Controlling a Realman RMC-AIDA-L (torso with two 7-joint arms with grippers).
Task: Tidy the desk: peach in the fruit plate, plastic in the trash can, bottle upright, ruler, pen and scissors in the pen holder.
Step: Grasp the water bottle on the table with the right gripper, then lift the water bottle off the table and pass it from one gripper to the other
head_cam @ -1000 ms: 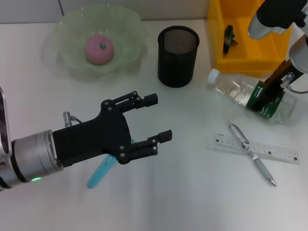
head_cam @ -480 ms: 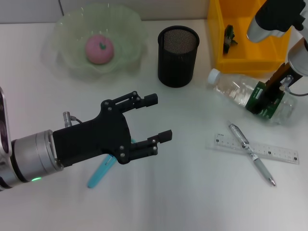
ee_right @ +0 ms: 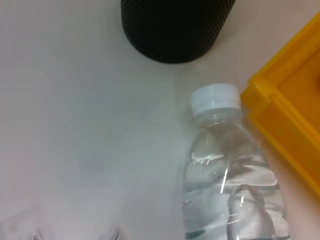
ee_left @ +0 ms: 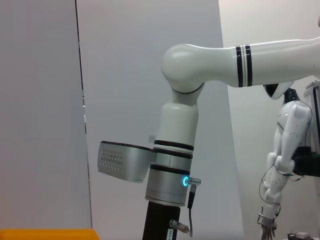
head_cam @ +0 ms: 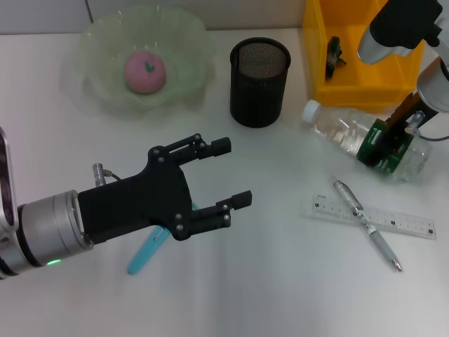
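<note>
The left gripper hangs wide open and empty above the scissors near the table's left. The right gripper, its opening impossible to tell, sits over the bottle lying beside the yellow bin, right of the pen holder.

White desk; pale grey wall panels.

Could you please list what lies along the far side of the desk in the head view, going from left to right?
Fruit plate holding the peach → black mesh pen holder → yellow trash can.
</note>
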